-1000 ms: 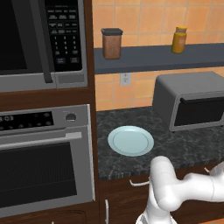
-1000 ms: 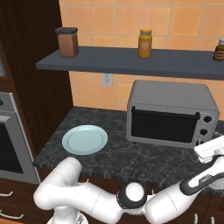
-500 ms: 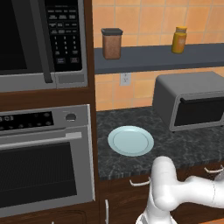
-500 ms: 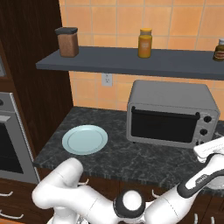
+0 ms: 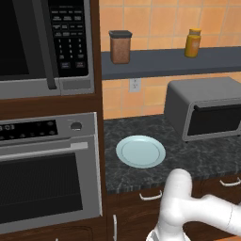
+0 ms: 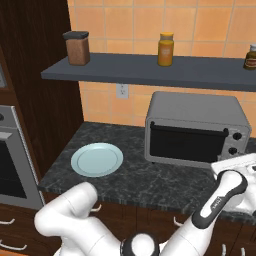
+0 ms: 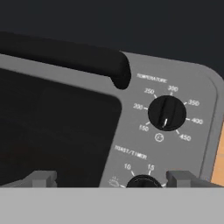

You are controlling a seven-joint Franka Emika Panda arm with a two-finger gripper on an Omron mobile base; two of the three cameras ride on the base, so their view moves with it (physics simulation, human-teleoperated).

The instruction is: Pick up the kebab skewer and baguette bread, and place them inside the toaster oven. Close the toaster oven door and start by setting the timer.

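The toaster oven (image 7: 183, 131) panel reads "TEMPERATURE" with 150 to 450 around one knob (image 7: 166, 112), and "TOAST/TIMER", 10, 15 below.

- The toaster oven (image 6: 197, 131) is grey metal, and the toaster oven door (image 6: 187, 143) is dark glass in a grey frame with a black bar handle (image 7: 65, 54).
- Its temperature knob (image 7: 166, 112) is black with a white pointer mark (white numerals ring it on the grey panel).
- The plate (image 5: 140, 151) is pale blue-green.
- The counter (image 6: 150, 175) is black stone, speckled grey.
- The wall tiles (image 6: 130, 22) are orange.
- The shelf (image 6: 150, 70) is slate grey; on it stand a brown canister (image 6: 77, 47) with a dark lid and a yellow-orange jar (image 6: 165, 49).
- The built-in oven (image 5: 47, 169) is steel, and the microwave (image 5: 44, 44) has a black panel.
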